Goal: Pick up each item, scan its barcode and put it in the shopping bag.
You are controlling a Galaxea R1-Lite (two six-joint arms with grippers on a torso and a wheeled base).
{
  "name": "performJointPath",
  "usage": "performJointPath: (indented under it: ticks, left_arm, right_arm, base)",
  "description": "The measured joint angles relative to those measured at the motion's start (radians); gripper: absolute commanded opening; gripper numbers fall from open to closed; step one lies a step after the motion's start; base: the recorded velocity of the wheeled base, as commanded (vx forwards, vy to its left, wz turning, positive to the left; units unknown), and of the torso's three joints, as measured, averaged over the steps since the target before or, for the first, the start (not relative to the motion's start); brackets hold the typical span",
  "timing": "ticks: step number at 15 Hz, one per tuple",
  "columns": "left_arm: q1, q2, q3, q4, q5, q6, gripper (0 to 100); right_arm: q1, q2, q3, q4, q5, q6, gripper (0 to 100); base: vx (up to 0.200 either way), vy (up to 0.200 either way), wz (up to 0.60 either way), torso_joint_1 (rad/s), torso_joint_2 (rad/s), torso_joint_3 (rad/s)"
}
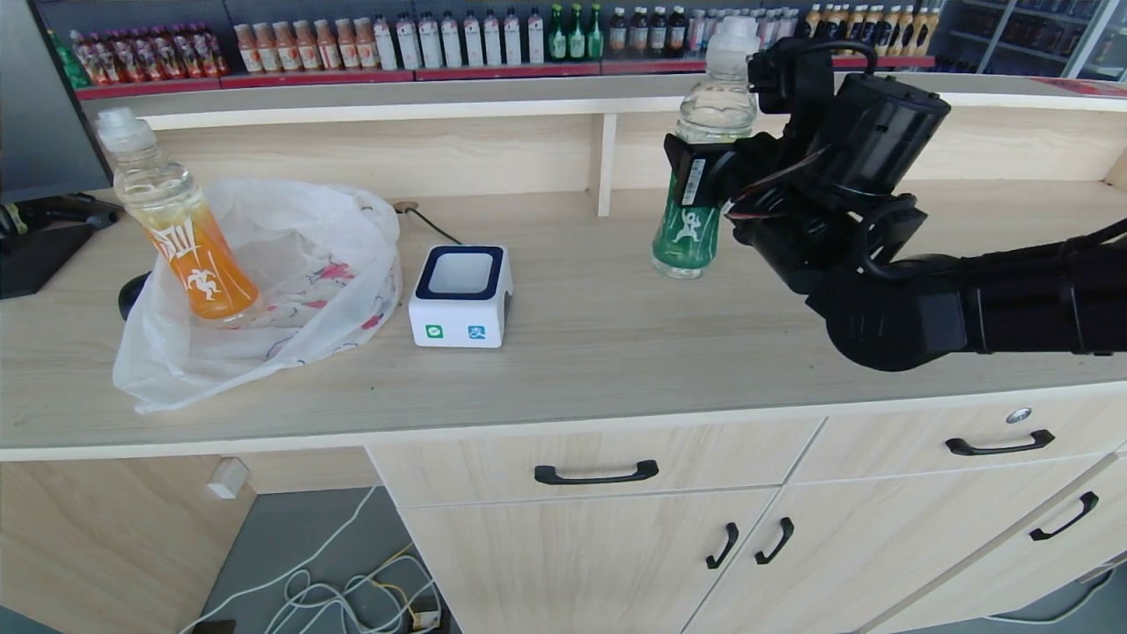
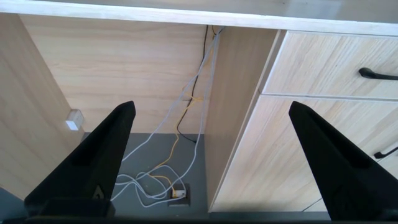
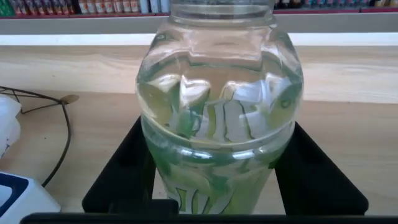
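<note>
Green bottle [image 1: 691,236] pinched in right hand [image 1: 704,172], scanner [image 1: 460,295] beside shopping bag [image 1: 348,231], left hand [image 2: 211,118] spread

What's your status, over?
Right gripper shut on green bottle, upright, right of scanner. Left gripper open, down by the cabinet. Orange bottle in shopping bag. Nothing between green bottle and scanner.

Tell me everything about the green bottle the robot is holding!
The green bottle looks like clear plastic, with a pale cap and a green label bearing a white figure. It is see-through above the label. It stands upright, to the right of the white scanner. The right gripper clamps its middle. Whether its base touches the counter is unclear.
</note>
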Motion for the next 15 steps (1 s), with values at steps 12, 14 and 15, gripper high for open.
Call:
performJointPath:
  ticks: [12, 14, 15]
  left_arm:
    - [0.000, 0.000, 0.000, 0.000, 0.000, 0.000, 100]
    - [0.000, 0.000, 0.000, 0.000, 0.000, 0.000, 100]
    - [0.000, 0.000, 0.000, 0.000, 0.000, 0.000, 100]
  right_arm:
    - [0.159, -0.227, 0.315, -0.204, -0.118, -0.021, 0]
    - [0.187, -0.273, 0.449, -0.251, -0.123, -0.032, 0]
    - [0.197, -0.297, 0.511, -0.283, -0.125, -0.036, 0]
  base:
    - [0.000, 0.000, 0.00, 0.000, 0.00, 0.000]
    - [0.000, 0.000, 0.00, 0.000, 0.00, 0.000]
    - [0.000, 0.000, 0.00, 0.000, 0.00, 0.000]
